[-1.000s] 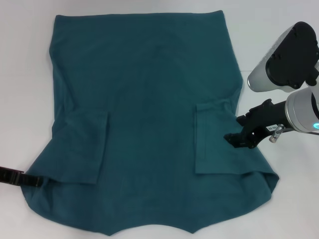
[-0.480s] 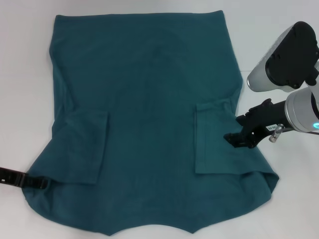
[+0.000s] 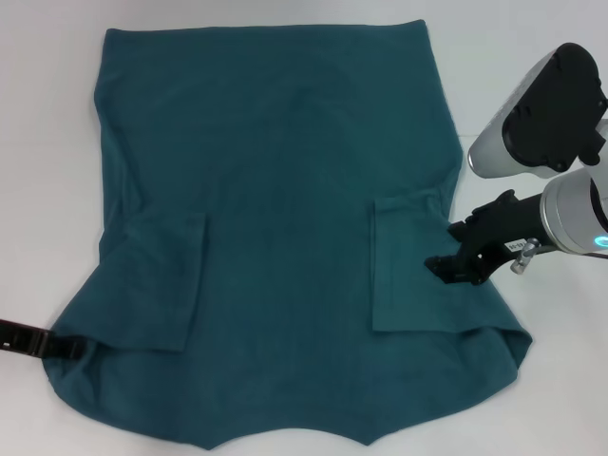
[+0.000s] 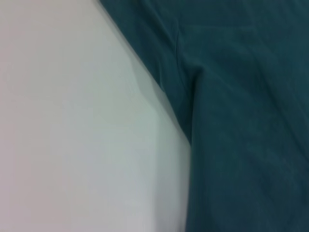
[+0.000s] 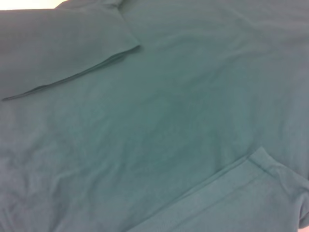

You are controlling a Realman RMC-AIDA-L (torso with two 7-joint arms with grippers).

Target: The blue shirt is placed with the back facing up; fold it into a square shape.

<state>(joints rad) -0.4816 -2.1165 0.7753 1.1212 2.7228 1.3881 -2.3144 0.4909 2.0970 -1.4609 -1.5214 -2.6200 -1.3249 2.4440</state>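
At the far left of the head view, the left gripper (image 3: 74, 349) is seen low at the table's near-left side, its dark tip meeting the lower left edge of the blue shirt (image 3: 285, 237); whether its jaws are open or closed cannot be told from any view. In the left wrist view, the shirt's edge is shown running diagonally across the white table (image 4: 72, 135), with a seam fold visible just inside that edge. The shirt is spread flat over the middle of the table (image 3: 47, 142), one straight edge lying at the far side and a curved, notched edge at the near side. Both short sleeves are folded inward onto the body of the garment, the left sleeve (image 3: 161, 285) lying over the lower left area and the right sleeve (image 3: 404, 266) over the lower right. In the right wrist view, mostly teal fabric is shown, crossed by two hemmed sleeve edges. At the right, the right gripper (image 3: 448, 269) is held at the shirt's right edge, its tip over the folded right sleeve, with the silver and black arm (image 3: 541, 114) rising behind it; the state of its jaws cannot be told either.
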